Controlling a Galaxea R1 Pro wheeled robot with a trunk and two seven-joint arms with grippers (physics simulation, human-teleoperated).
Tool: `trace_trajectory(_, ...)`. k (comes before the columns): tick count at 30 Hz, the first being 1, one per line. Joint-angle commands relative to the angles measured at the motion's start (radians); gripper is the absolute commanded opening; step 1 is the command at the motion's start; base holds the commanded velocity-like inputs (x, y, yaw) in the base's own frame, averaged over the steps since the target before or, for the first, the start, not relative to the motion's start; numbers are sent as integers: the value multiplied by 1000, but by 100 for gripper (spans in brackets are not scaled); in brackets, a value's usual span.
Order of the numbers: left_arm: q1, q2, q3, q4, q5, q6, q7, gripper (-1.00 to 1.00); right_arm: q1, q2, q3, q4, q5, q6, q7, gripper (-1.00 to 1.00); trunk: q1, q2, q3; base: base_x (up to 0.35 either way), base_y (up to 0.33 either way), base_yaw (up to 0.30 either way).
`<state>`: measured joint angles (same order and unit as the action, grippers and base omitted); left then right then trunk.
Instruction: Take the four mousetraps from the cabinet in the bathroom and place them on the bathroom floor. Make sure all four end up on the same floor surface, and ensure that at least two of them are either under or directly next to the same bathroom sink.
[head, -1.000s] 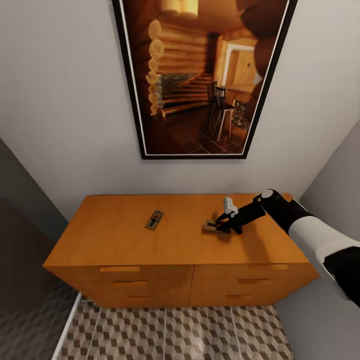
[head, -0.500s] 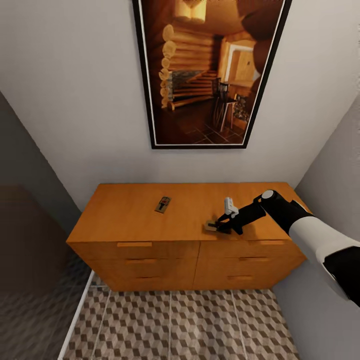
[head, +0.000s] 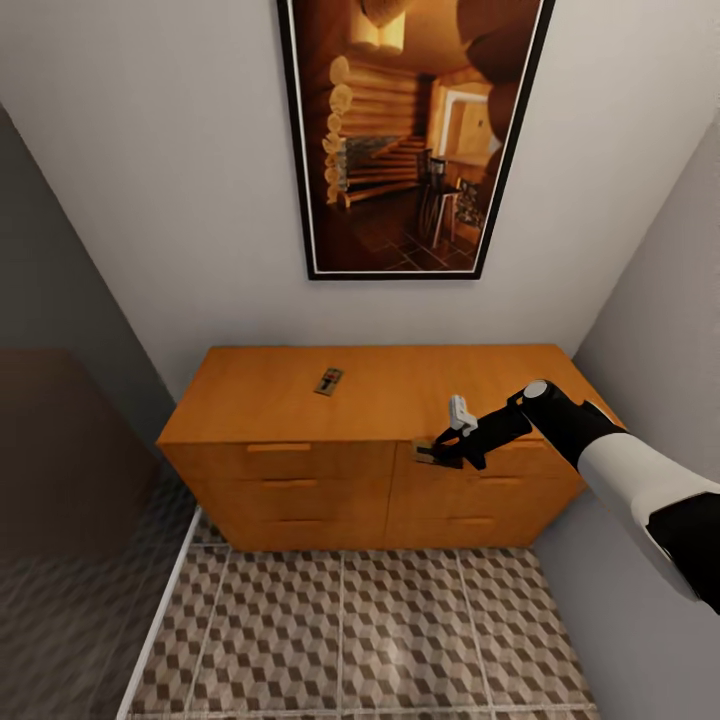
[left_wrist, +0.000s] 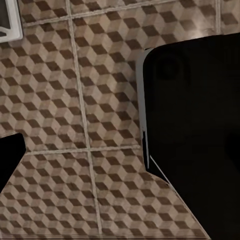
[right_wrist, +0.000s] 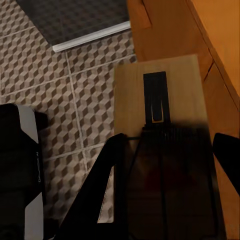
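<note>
1. Head view: right gripper reaching out at the front edge of the orange-brown cabinet, fingers clamped on a held mousetrap that sits level with the cabinet's top edge, above the right-hand drawer fronts.
2. Same view: second mousetrap lying flat on the cabinet top, left of centre and well apart from the held one.
3. Same view: framed picture of a log-cabin interior hanging on the pale wall above the cabinet; cube-patterned bathroom floor spread out in front of the drawers.
4. Left wrist view: looking down on the bathroom floor with its pale grout lines, a large black part of the robot body alongside; left fingers in view, spread wide open with nothing between them.
5. Right wrist view: held mousetrap gripped between the dark fingers, its pale wooden board and dark metal part seen close up; cabinet beside it, bathroom floor below.
</note>
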<state>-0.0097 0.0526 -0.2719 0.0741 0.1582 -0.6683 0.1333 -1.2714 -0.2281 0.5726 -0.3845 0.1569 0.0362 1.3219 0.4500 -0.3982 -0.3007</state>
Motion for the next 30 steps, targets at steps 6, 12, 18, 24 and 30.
trace_trajectory(6, -1, 0, -10, 3, 7, -5, 2, 100, -1, 0, 1, 2, 2, 4, -11, -100, 0, -2, -2, -293, 0, 0)
trace_trajectory(12, -1, 0, -9, 3, 7, -5, 2, 100, 0, 1, 1, 28, 1, 2, -19, -100, 0, -2, -2, -300, 0, 0)
trace_trajectory(18, -1, 0, -9, 3, 7, -5, 2, 100, -1, 8, 2, 142, -1, -74, -59, -100, 0, -2, -2, -158, 0, 0)
trace_trajectory(24, -1, 0, -9, 2, 7, -5, 2, 100, 17, 49, 3, 336, -1, -242, -126, -100, 0, -2, -2, -16, 0, 0)
trace_trajectory(30, -1, -2, -7, 0, 6, -5, 2, 100, 199, 60, 3, 365, 23, -320, -197, -100, 0, -2, -2, -1, 0, 0)
